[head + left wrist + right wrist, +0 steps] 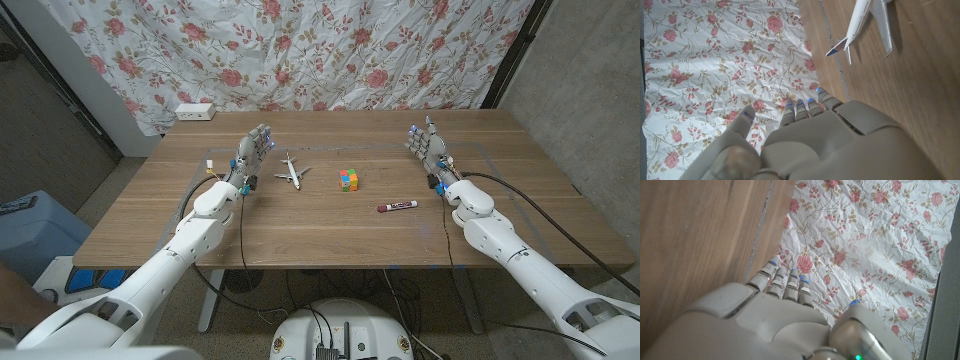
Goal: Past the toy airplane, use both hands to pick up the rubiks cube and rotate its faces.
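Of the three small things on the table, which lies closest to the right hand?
The red marker, lying nearest the right hand; the rubiks cube and toy airplane lie farther left.

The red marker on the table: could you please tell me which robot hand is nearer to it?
Right. The right robot hand stands just beyond the red marker, slightly to its outer side. The left robot hand is across the table, past the Rubik's cube and toy airplane.

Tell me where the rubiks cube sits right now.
In the head view, the rubiks cube sits mid-table, just right of the toy airplane and up-left of the red marker.
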